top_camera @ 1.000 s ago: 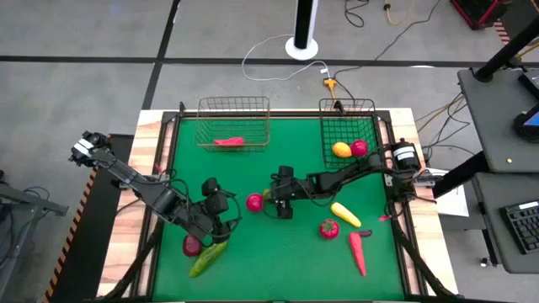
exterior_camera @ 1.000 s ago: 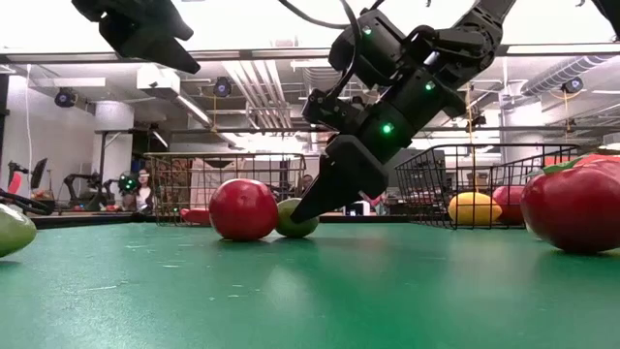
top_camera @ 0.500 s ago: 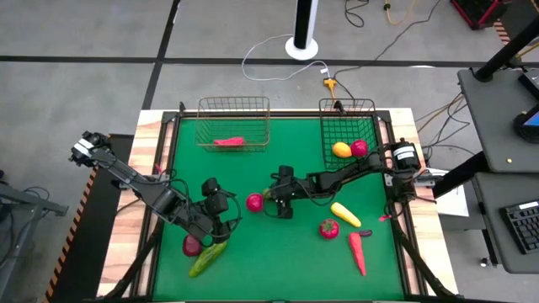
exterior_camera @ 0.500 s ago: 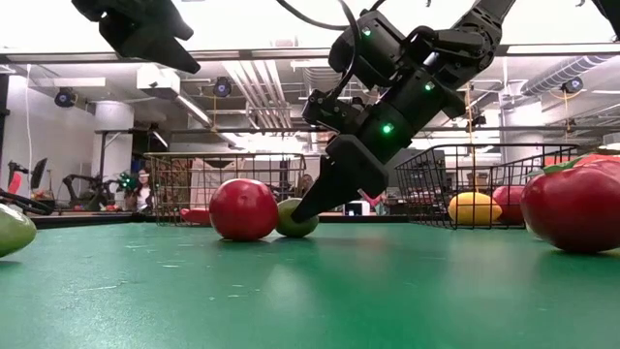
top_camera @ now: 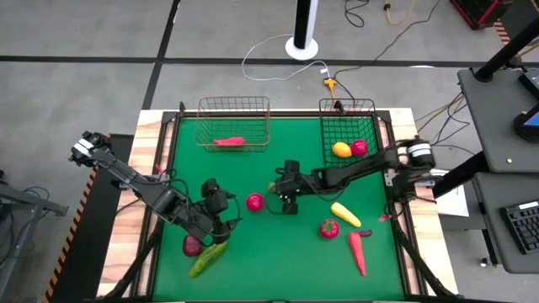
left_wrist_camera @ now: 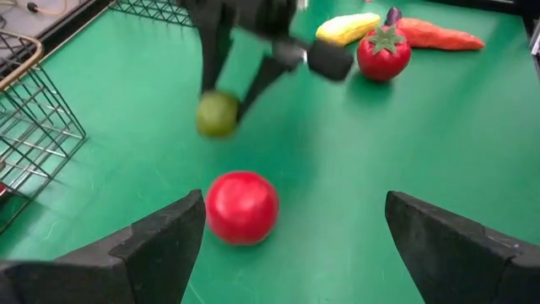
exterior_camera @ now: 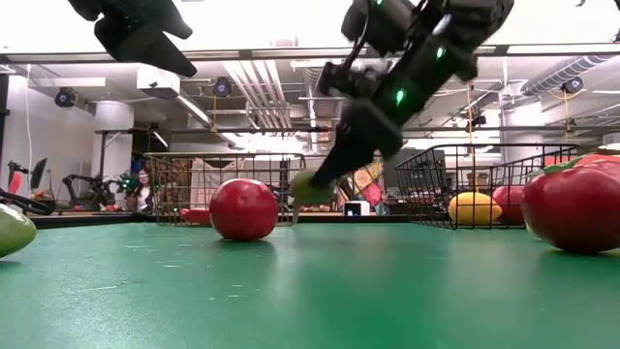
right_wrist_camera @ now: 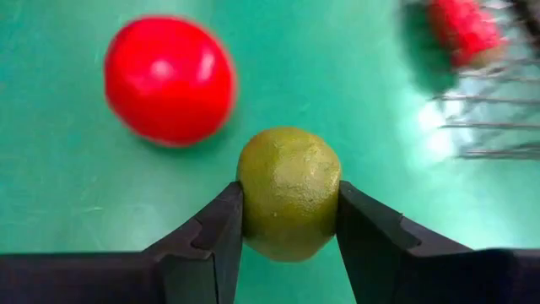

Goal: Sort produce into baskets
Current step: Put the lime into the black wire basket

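My right gripper (top_camera: 278,196) is shut on a green lime (right_wrist_camera: 289,192) near the middle of the table, just right of a red round fruit (top_camera: 254,202). In the low view the lime (exterior_camera: 308,187) is off the green mat. My left gripper (top_camera: 221,222) is open and empty at the near left, above a green cucumber (top_camera: 208,258) and a dark-red fruit (top_camera: 192,246). The tan basket (top_camera: 233,99) at the far edge holds a red chili (top_camera: 228,141). The black basket (top_camera: 347,101) holds a lemon (top_camera: 341,150) and a pink fruit (top_camera: 360,148). My right gripper pinches the lime by its two opposite sides (right_wrist_camera: 246,198) between its two fingers (right_wrist_camera: 221,228). The fingers slant down from the table's right side. The lime is lifted clear of the mat, beside the red round fruit (right_wrist_camera: 169,80).
A long yellow piece (top_camera: 345,214), a red tomato-like fruit (top_camera: 328,228) and a red chili (top_camera: 358,252) lie at the near right. The red round fruit (left_wrist_camera: 242,207) lies on the mat ahead of my left gripper (left_wrist_camera: 295,245). Black rails edge the green mat.
My right gripper has gone up and a little toward the table's right edge with the lime. The lime has come off the mat and away from the red round fruit, which has stayed where it was.
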Robot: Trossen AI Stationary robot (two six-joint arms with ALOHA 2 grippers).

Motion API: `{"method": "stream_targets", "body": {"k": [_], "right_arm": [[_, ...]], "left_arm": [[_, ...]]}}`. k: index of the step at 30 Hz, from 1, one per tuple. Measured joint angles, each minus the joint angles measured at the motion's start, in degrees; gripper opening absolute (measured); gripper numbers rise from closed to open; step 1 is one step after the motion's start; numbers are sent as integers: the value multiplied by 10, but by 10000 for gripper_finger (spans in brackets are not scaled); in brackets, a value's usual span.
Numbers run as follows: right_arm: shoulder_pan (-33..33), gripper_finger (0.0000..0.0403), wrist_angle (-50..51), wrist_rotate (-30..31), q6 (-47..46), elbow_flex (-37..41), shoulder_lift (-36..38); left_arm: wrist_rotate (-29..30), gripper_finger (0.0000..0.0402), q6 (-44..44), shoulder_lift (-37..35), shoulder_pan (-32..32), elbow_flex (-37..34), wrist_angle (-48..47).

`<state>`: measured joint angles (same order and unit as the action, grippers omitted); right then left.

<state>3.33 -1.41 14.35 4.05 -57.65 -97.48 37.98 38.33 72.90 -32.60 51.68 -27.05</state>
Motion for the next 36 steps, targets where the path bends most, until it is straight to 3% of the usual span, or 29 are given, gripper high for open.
{"method": "stream_targets", "body": {"k": [7, 13, 20, 25, 32, 36], "right_arm": [[-9, 151, 158, 119, -27, 0, 150], [-57, 151, 291, 212, -93, 0, 275], [-165, 151, 385, 236, -226, 0, 364], [-251, 151, 433, 200, -308, 0, 372], [-389, 151, 459, -19, -315, -20, 317], [-430, 151, 491, -33, -299, -33, 277]], "left_arm": [[-20, 346, 14, 0, 0, 0, -1], [-27, 346, 17, 0, 0, 0, -2], [-27, 346, 17, 0, 0, 0, -1], [-27, 346, 17, 0, 0, 0, -1], [-25, 346, 17, 0, 1, 0, 0], [-25, 346, 18, 0, 1, 0, -1]]}}
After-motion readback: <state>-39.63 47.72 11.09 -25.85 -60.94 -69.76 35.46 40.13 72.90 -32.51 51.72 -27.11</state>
